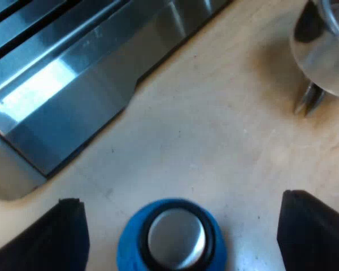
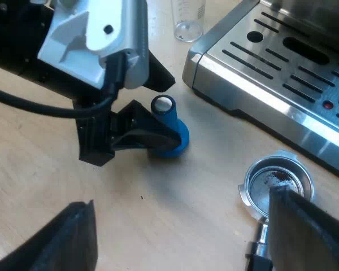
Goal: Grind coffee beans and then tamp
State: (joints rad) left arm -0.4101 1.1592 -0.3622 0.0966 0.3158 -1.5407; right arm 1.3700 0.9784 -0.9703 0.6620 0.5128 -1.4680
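My left gripper (image 1: 181,199) is hanging low over the table (image 1: 214,141) with its two black fingers (image 1: 51,237) spread wide. The blue tamper (image 1: 172,237) is standing upright between them, its silver top facing up at me. Neither finger is touching it; bare wood is showing on both sides. The slotted steel tray at the base of the coffee machine (image 1: 73,84) is lying just beyond the tamper. The metal holder (image 1: 327,51) is sitting on the table farther off, its spouts pointing down toward the wood. My right gripper (image 2: 181,199) is also standing open, gripping nothing. One of its fingers (image 2: 305,231) is hovering above the holder's basket and covering part of its edge. From this side the holder's round basket (image 2: 278,180) is lying face up on the table close to the machine's tray, with a little dark coffee in the bottom. The measuring glass (image 2: 189,22) is standing on the table beyond the tamper, near the corner of the machine. My left arm is reaching down around the tamper there.
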